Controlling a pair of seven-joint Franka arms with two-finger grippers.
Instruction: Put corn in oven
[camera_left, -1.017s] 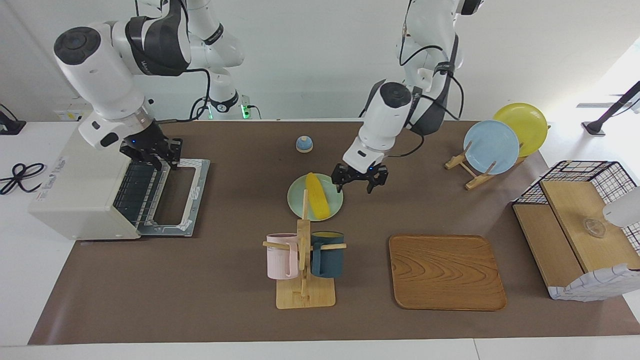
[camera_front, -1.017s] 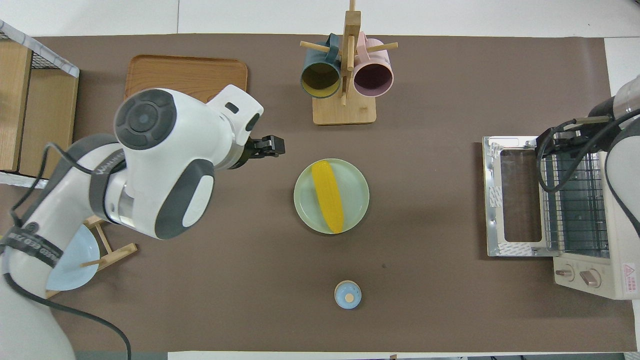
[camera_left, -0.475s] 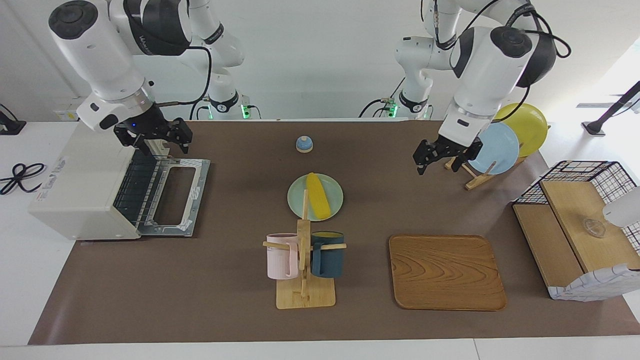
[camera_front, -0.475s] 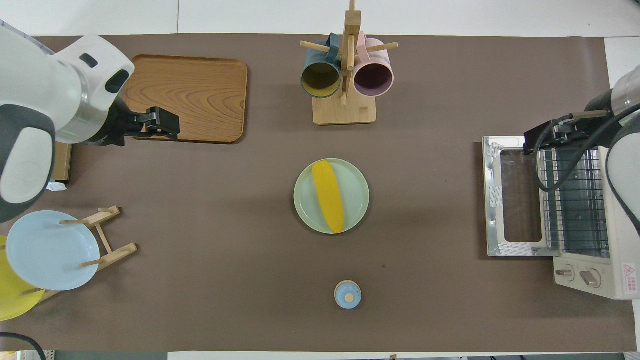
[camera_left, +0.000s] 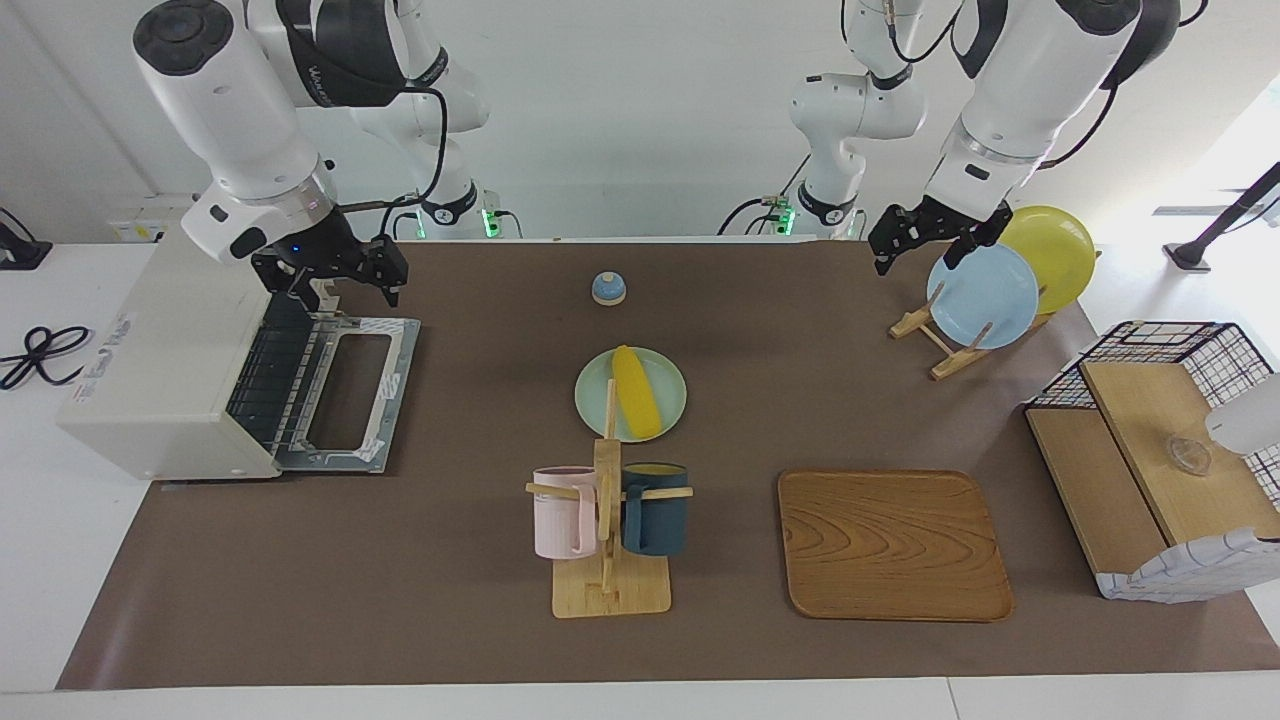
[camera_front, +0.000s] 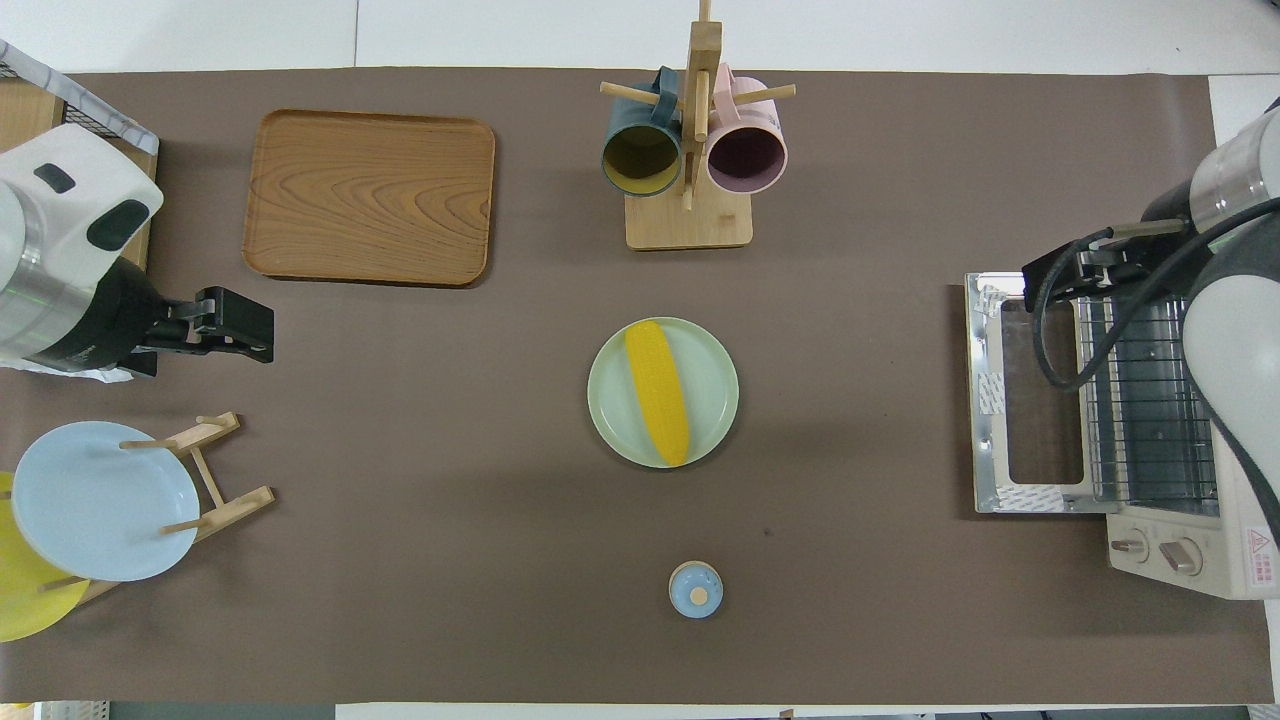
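The yellow corn (camera_left: 633, 392) (camera_front: 657, 392) lies on a pale green plate (camera_left: 670, 385) (camera_front: 715, 390) in the middle of the mat, with nothing touching it. The off-white oven (camera_left: 150, 360) (camera_front: 1240, 520) stands at the right arm's end. Its door (camera_left: 350, 390) (camera_front: 1030, 400) is folded down flat and the wire rack (camera_front: 1150, 420) shows inside. My right gripper (camera_left: 345, 283) (camera_front: 1062, 275) hangs open and empty well above the door's hinge edge. My left gripper (camera_left: 920, 248) (camera_front: 235, 327) is raised, open and empty, beside the plate rack, well away from the corn.
A mug tree (camera_left: 608, 520) with a pink and a dark blue mug stands just farther from the robots than the corn. A wooden tray (camera_left: 890, 545), a rack of blue and yellow plates (camera_left: 985, 290), a wire basket with wooden boards (camera_left: 1160, 470) and a small blue bell (camera_left: 608, 288) are also here.
My left gripper has swung from beside the corn's plate up and away to the plate rack. My right gripper has risen a little higher above the oven's rack edge and opened.
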